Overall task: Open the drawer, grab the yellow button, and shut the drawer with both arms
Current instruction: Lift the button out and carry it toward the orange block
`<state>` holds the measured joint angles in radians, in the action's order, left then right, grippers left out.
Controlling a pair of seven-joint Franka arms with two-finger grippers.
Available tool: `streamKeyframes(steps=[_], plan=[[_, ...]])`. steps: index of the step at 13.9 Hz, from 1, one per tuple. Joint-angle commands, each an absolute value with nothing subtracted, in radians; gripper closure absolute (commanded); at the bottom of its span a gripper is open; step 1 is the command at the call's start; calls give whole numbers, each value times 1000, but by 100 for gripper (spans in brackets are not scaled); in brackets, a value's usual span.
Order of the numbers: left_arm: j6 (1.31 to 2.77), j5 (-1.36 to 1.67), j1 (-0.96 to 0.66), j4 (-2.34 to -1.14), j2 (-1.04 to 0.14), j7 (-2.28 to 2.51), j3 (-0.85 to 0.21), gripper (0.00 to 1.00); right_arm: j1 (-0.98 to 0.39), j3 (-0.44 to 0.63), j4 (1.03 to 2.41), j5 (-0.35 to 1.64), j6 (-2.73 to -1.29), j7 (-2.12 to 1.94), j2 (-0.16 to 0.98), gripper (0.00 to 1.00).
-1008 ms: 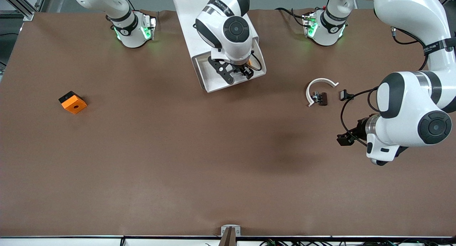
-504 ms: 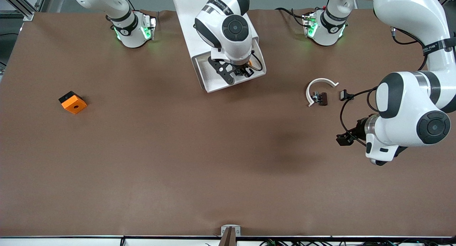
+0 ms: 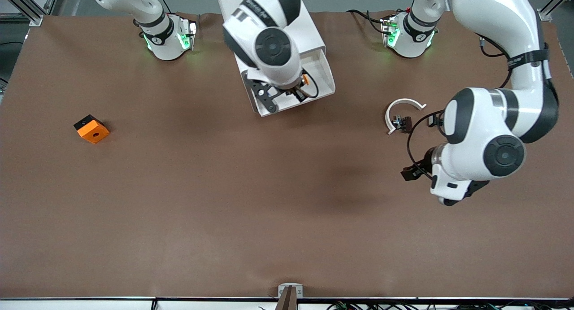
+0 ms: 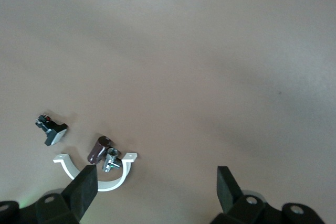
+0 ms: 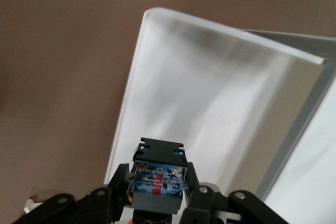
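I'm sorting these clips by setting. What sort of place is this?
Probably a robotics lab bench: two white arms bolted along a brown table, the right gripper holding a button over an open white drawer, the left gripper open above small test parts.

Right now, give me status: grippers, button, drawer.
Right gripper shut on button, over open drawer. Left gripper open, waiting over small parts. Nothing blocking.

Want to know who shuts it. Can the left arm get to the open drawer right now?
Probably yes. The left gripper hangs open and empty over small parts, nothing between it and the drawer. But the right gripper, holding the button, is over the drawer, so it could crowd the way.
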<state>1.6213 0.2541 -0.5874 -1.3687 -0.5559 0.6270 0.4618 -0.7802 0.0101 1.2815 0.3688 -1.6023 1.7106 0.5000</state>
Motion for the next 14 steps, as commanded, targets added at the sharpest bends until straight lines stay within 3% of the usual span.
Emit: streamKeyframes(steps=[1,5,8,12,14], plan=[[1672,232,-649,-1411,-552,669,465,0,-660,-6,1197,469,-1475,1648,499,84],[1721,239,-702,-1448,-543,715,465,0,-531,3,1193,471,-1303,1348,434,84],[1834,244,-779,-1527,-523,770,463,0,-437,3,1203,358,-1206,1046,391,85],[1979,245,-859,-1709,-439,819,454,0,-372,3,1294,123,-1209,645,318,85],[1980,245,-893,-1729,-396,809,446,0,-283,5,1327,110,-1229,479,307,85]])
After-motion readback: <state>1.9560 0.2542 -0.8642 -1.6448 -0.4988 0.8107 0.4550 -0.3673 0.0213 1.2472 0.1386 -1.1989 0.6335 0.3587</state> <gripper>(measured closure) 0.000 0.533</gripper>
